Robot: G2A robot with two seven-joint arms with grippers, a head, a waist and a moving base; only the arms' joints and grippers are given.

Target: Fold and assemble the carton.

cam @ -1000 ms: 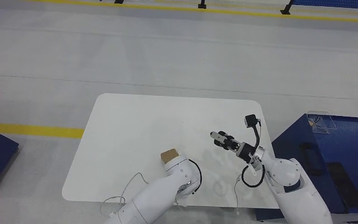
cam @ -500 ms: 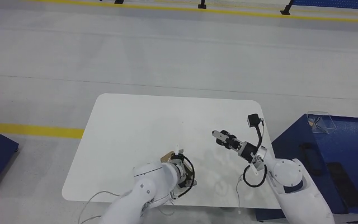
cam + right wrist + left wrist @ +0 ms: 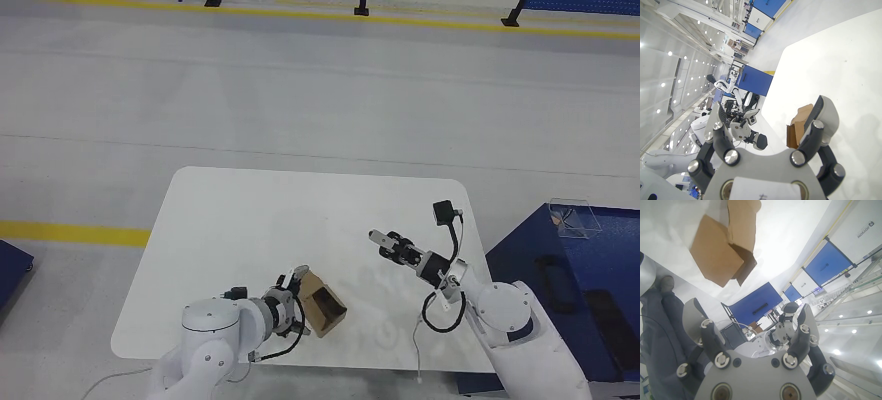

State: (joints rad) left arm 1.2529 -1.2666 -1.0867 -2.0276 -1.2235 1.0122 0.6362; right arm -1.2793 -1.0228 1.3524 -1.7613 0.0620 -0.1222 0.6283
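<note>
The brown carton lies on its side near the front edge of the white table, its open end with loose flaps facing the other arm. My left gripper sits just to its left, open and empty; in the left wrist view the carton lies beyond the left gripper, apart from the fingers. My right gripper hovers open over the table to the carton's right and farther back. In the right wrist view the carton shows partly behind one finger of the right gripper.
A blue cabinet stands off the table's right side with a clear plastic box on top. Cables hang by the front edge near the arms. The back and left parts of the table are bare.
The left arm has swung back to the left and uncovered the carton, which lies in about the same place as before, now with its open end showing. The right gripper has shifted slightly left.
</note>
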